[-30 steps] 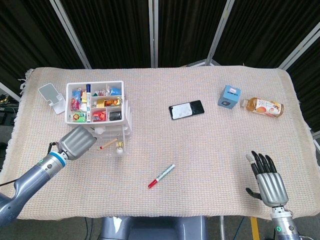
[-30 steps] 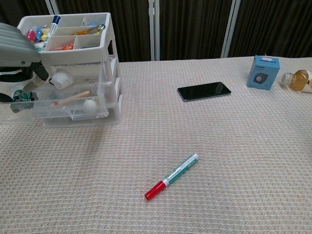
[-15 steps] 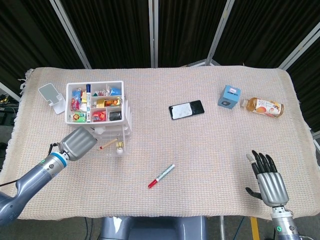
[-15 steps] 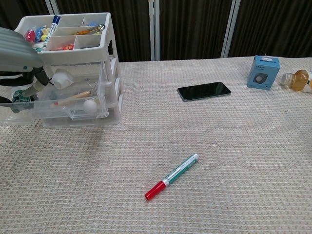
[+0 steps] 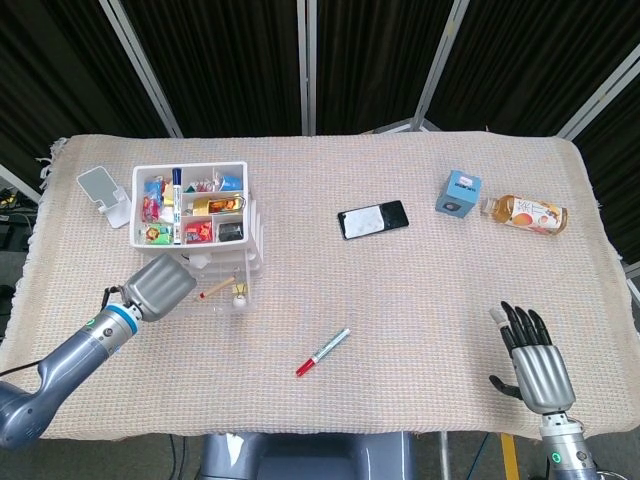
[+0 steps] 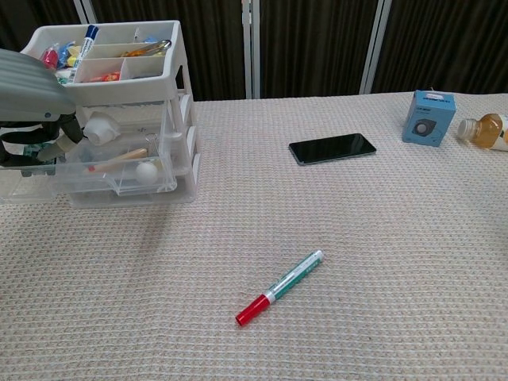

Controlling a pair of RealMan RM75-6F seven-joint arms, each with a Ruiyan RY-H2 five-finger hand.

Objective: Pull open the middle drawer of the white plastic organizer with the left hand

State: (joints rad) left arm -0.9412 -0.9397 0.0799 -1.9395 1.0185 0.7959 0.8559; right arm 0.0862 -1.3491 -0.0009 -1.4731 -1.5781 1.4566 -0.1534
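The white plastic organizer [image 5: 252,215] stands at the table's left, its top tray full of small items. Its clear middle drawer [image 5: 225,295] is slid out toward the front, with a wooden stick and a white ball inside. My left hand [image 5: 160,287] is at the drawer's front left, and in the chest view its fingers [image 6: 36,147] close around a small green object inside the drawer [image 6: 119,181]. My right hand [image 5: 530,362] rests at the near right edge with its fingers spread and holds nothing. The chest view does not show it.
A red-capped marker [image 5: 322,352] lies at centre front. A black phone [image 5: 372,219] is mid-table, with a blue box [image 5: 458,192] and a bottle [image 5: 527,213] on its side at the far right. A white stand [image 5: 102,192] sits left of the organizer.
My left hand has shifted slightly to the right along the drawer front. The drawer and the right hand look unchanged.
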